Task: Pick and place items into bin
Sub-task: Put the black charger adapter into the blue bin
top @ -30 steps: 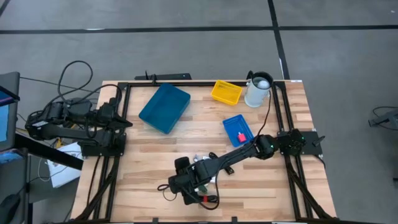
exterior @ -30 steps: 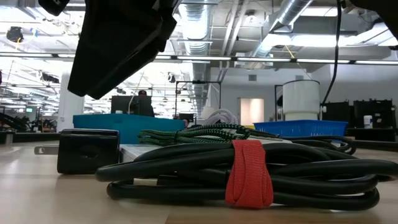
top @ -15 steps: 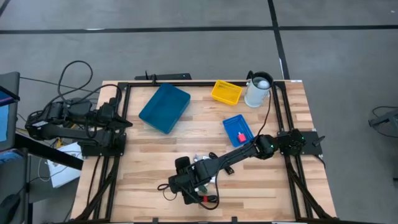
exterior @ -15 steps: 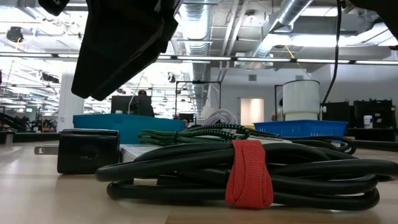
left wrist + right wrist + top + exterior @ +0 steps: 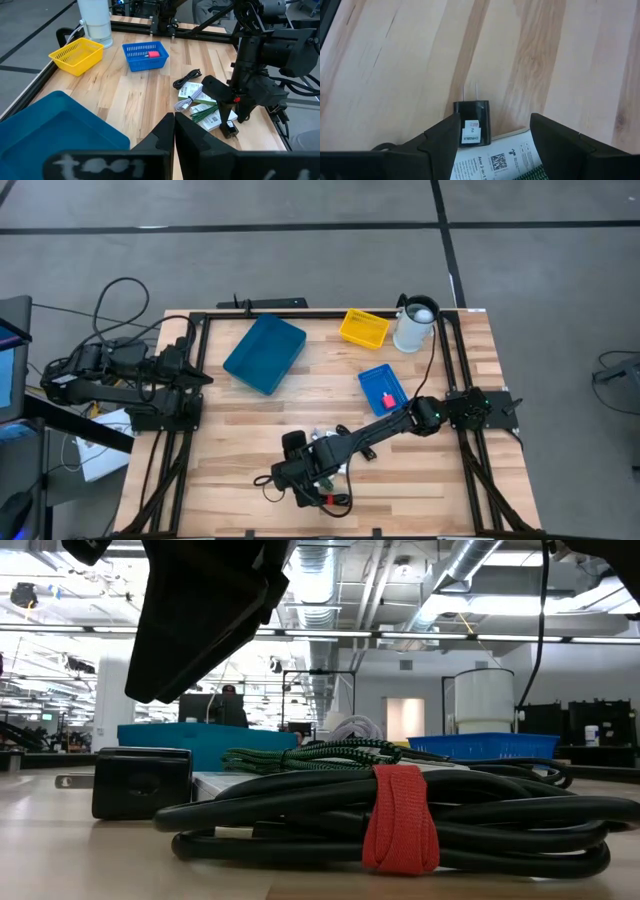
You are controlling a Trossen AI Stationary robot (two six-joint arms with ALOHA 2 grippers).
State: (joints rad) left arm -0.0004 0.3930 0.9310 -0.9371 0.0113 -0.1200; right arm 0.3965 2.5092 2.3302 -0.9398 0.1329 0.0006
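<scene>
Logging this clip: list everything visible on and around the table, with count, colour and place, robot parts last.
Large bin: one, teal, far left of table centre.
Yellow basket: one, far side, beside the white jug.
White jug: one, far right corner.
Blue basket: one, right of centre, holding a small red-pink piece.
Black plug adapter: one, near edge, prongs pointing away from the printed cards.
Printed cards: a few, white, in the near pile.
Green cord: one, on the pile.
Black cable coils: two, one bound by a red strap.
Left end effector: shut, parked at the table's left edge.
Right end effector: open, above the adapter.
</scene>
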